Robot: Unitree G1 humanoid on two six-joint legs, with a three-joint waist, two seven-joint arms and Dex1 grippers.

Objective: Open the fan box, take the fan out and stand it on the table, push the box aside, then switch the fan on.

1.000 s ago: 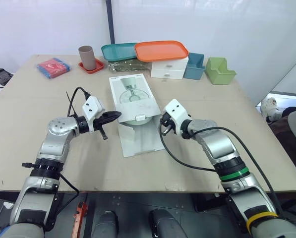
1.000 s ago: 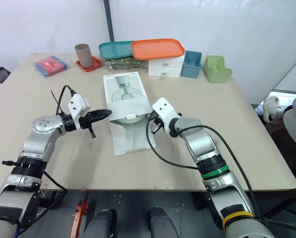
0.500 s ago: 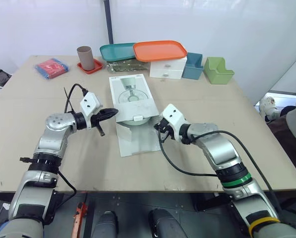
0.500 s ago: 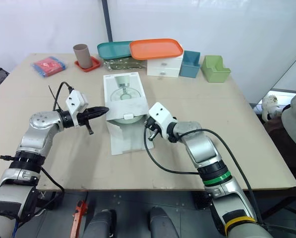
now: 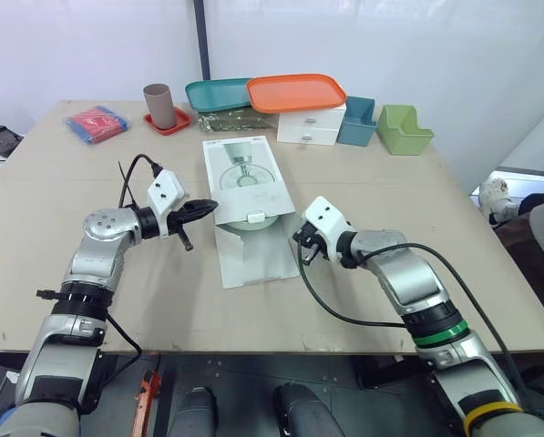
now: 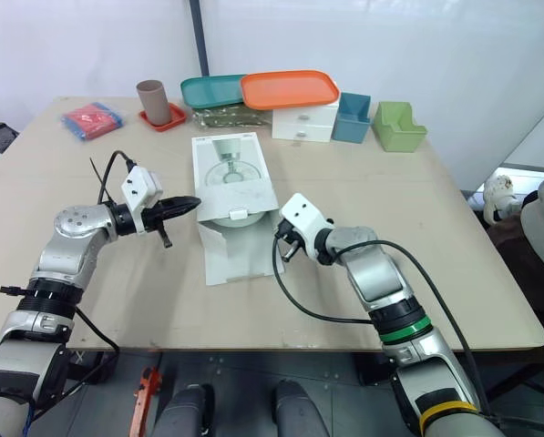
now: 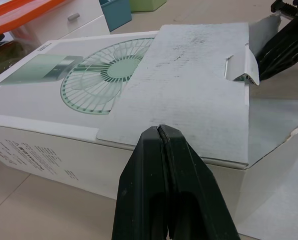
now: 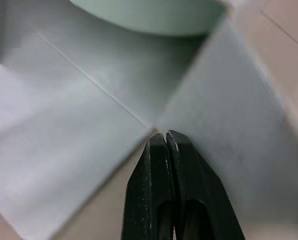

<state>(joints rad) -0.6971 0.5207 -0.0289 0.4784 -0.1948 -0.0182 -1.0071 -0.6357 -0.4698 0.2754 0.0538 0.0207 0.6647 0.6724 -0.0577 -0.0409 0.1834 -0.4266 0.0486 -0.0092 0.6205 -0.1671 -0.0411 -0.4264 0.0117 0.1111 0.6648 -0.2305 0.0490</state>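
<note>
On table [image 5: 436, 209], seeing box [image 5: 244, 177] lying lengthwise away, opened flap pointing nearward; left gripper [image 5: 209, 208], right gripper [image 5: 302, 252] pinching shut, holding nothing.

fan box [image 5: 244, 177]: white, pale-green fan print | orange tray [image 5: 296, 92] | teal tray [image 5: 215, 94] | green bin [image 5: 404, 130]

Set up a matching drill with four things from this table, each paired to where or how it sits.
1 fan box
2 cup
3 orange tray
4 green bin

A on top of the white drawers
B right end of the back row
C standing on a red coaster
D mid-table, end flap open

Pairs: 1-D, 2-C, 3-A, 4-B
</note>
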